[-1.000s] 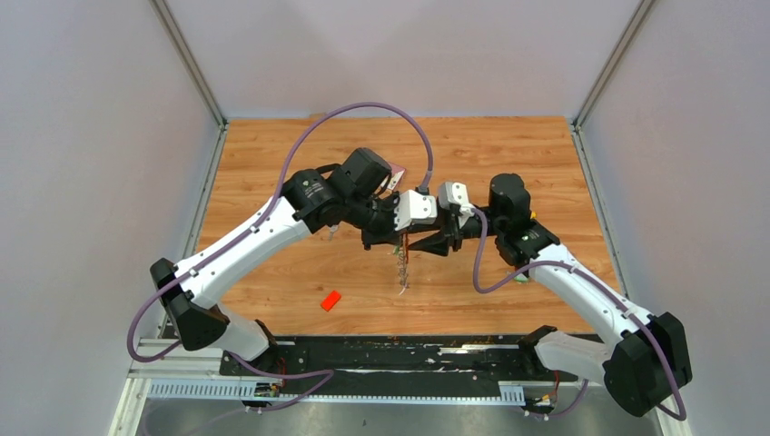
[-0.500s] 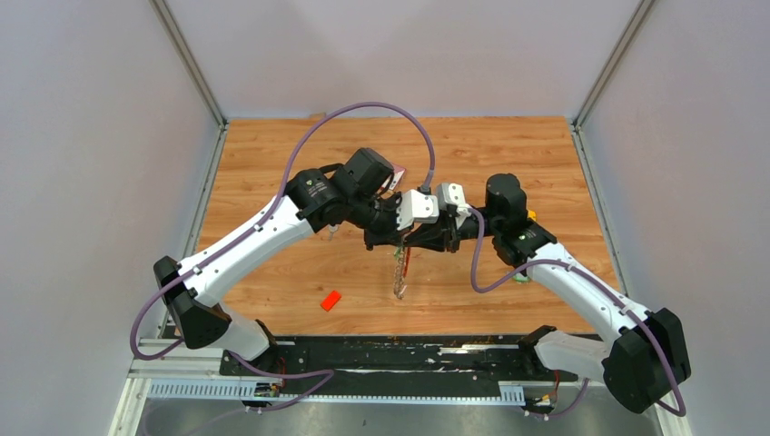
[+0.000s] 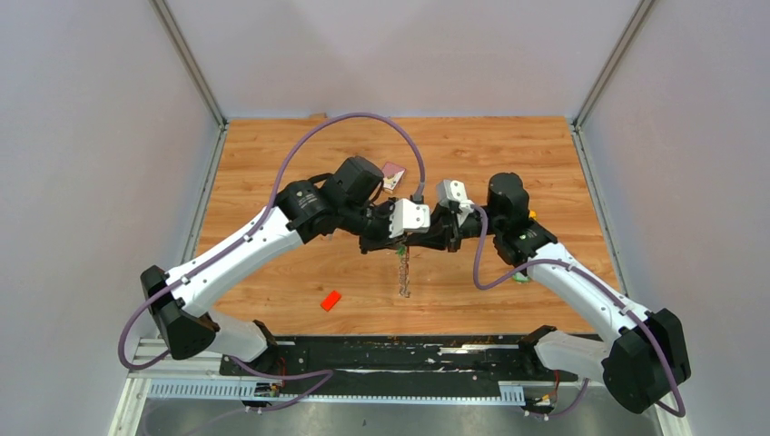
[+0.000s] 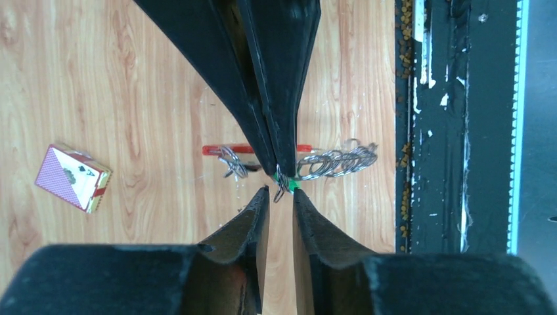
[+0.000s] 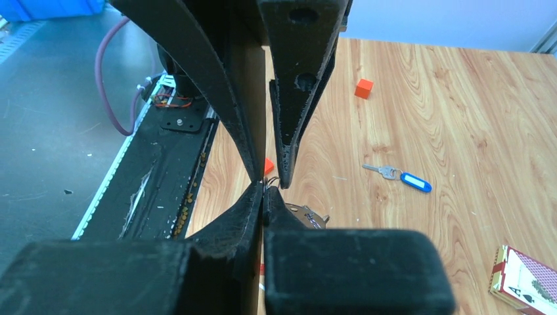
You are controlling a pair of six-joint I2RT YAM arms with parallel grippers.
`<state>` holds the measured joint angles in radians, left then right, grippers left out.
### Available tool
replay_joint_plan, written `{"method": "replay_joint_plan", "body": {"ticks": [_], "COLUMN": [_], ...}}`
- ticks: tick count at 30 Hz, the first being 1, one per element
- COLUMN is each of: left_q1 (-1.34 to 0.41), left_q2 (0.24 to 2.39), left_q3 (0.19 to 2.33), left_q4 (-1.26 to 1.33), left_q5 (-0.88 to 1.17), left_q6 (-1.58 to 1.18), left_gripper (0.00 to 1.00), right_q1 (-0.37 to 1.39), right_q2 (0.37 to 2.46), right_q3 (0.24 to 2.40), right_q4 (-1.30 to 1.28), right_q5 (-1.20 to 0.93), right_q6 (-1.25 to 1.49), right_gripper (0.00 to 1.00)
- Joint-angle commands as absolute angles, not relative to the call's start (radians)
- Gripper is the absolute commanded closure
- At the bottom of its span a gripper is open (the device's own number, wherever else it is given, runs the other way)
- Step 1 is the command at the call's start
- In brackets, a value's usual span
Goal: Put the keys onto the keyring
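Above the wooden table (image 3: 272,163) my two grippers meet tip to tip. The right gripper (image 5: 264,188) (image 4: 279,172) (image 3: 416,240) is shut on a wire ring of the keyring (image 4: 335,161), whose silver rings hang below it (image 3: 404,272). A small green bit (image 4: 293,185) shows at the pinched ring. My left gripper (image 4: 280,191) (image 3: 398,240) stands open with a narrow gap, its tips on either side of that ring, not pressing it. A blue-tagged key (image 5: 402,176) lies flat on the wood. The black-tagged key is out of view.
A card deck lies on the table (image 4: 72,177) (image 3: 393,173) (image 5: 525,275). A small orange-red block (image 3: 330,301) sits near the front edge and an orange cube (image 5: 363,88) further off. A black rail (image 4: 453,131) runs along the near edge.
The left gripper has opened and let go of the ring, and the right gripper has shut on it. The left arm has drawn back a little to the left.
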<state>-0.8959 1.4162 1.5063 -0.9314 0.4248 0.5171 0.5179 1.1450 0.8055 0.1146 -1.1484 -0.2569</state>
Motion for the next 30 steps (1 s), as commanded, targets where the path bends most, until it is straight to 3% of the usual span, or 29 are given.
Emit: {"method": "replay_joint_plan", "body": {"ticks": [1, 13, 30], "left_q1": [-0.882, -0.882, -0.882], "left_q2": [1.321, 1.299, 1.312], "left_q3": [1.431, 1.381, 1.358], "left_q4": [-0.801, -0.725, -0.742], "left_q5": [0.433, 0.447, 0.556], "left_q6": [0.61, 0.643, 0.624], "left_gripper": [0.72, 0.73, 0.98], "right_q1": [0.501, 0.496, 0.493], "right_q2": [1.116, 1.118, 1.117], "right_q3": [0.834, 0.83, 0.832], "right_q4": [0.254, 0.27, 0.26], "right_q5": [-1.228, -1.254, -1.234], "right_q6": [-0.168, -0.155, -0.161], "right_gripper": [1.0, 1.0, 1.0]}}
